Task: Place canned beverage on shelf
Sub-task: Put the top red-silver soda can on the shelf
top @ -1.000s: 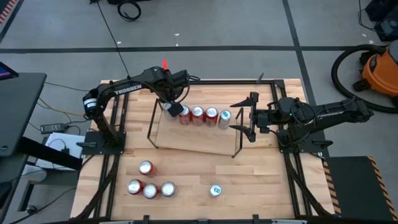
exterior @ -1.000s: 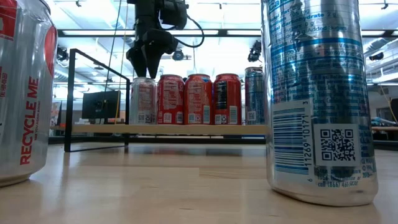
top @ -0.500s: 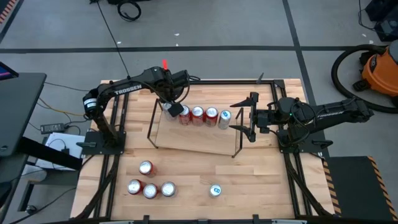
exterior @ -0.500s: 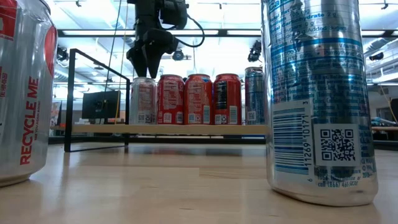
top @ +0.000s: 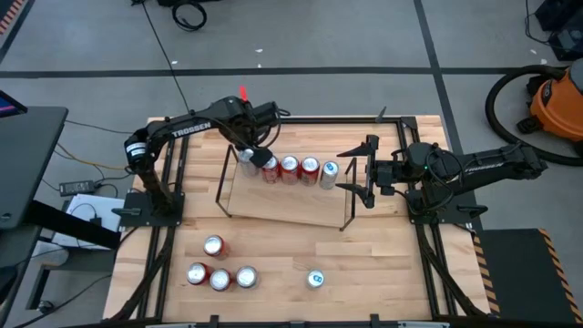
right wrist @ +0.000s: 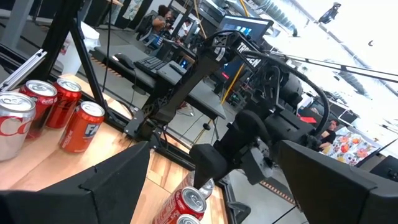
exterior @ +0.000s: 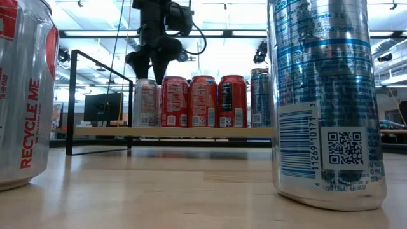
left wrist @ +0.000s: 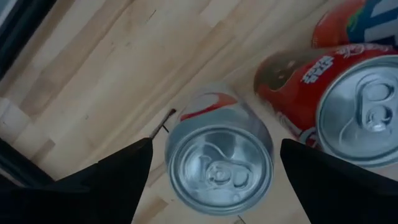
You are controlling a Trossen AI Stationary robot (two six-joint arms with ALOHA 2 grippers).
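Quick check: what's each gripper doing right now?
Left gripper: open, empty, above the silver can on the shelf.
Right gripper: open, empty.

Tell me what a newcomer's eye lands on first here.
A row of cans lines the shelf mid-table, with the open left tool just above the silver end can. The right tool waits open beside the shelf; more cans stand on the near table.

Glossy metal cans point(exterior: 191, 102) on a matt light-wood shelf point(top: 282, 202); smooth pale wooden worktop point(top: 383, 255)
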